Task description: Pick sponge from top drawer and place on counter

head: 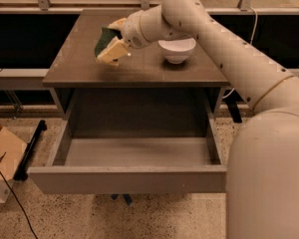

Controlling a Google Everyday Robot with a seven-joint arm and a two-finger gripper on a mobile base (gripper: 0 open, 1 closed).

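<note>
My gripper (108,42) is opening on the sponge (102,40), whose dark green top shows between the two pale fingers (113,51). It hangs just above the left middle of the grey-brown counter (84,63); whether the sponge touches the surface I cannot tell. The top drawer (127,178) is pulled fully out below the counter, and its pale grey inside holds nothing I can see.
A white bowl (177,50) stands on the counter to the right of the gripper, under my arm. A cardboard box (2,158) and a black cable lie on the speckled floor at the left. A railing and windows run behind the cabinet.
</note>
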